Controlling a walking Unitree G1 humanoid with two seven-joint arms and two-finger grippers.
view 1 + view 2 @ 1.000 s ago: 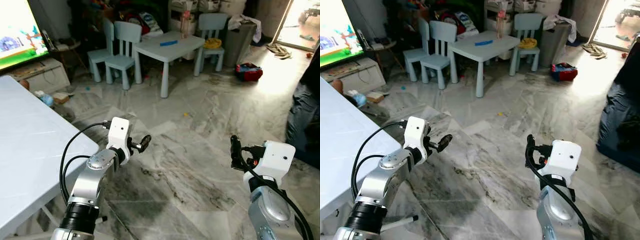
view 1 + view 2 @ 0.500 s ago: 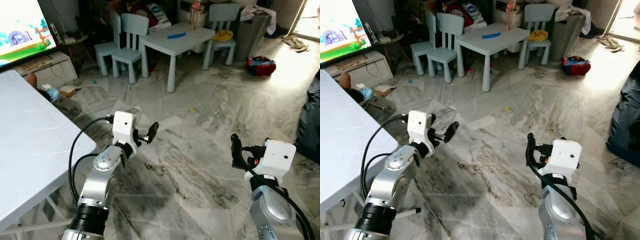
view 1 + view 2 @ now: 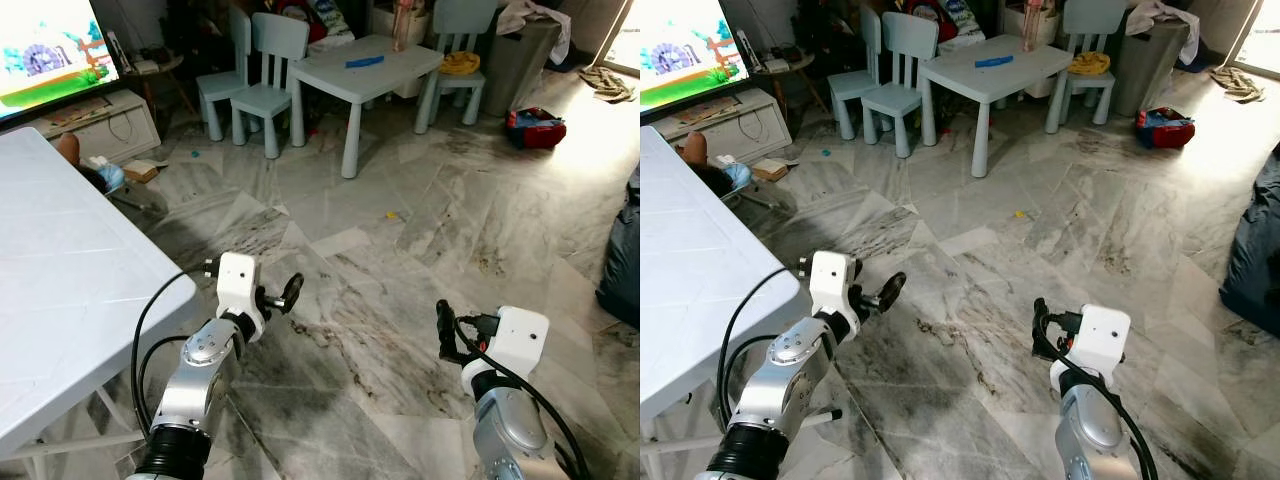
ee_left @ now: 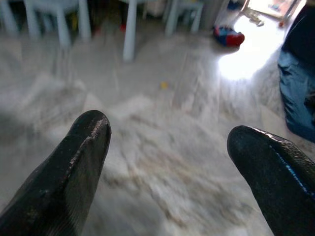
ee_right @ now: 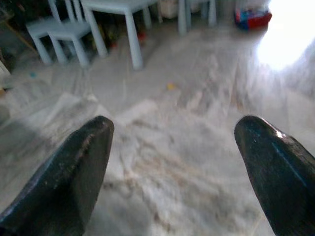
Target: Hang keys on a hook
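- Marble floor point(image 3: 400, 260) fills the living room, running back to a pale blue children's table point(image 3: 365, 75) with small chairs point(image 3: 270, 60).
- White table point(image 3: 60, 290) corner sits just beside the left arm.
- Left gripper point(image 4: 167, 162) and right gripper point(image 5: 177, 162) hang above the floor, fingers spread apart, both holding nothing.
- Keys and hook: neither can be made out, so their look is unknown.
- Risk, as I judge it: walking on without locating the keys, or clipping the white table.

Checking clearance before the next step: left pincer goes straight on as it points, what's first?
Way looks free: left pincer, open, faces bare marble floor. The small blue table stands farther off; depth unclear.
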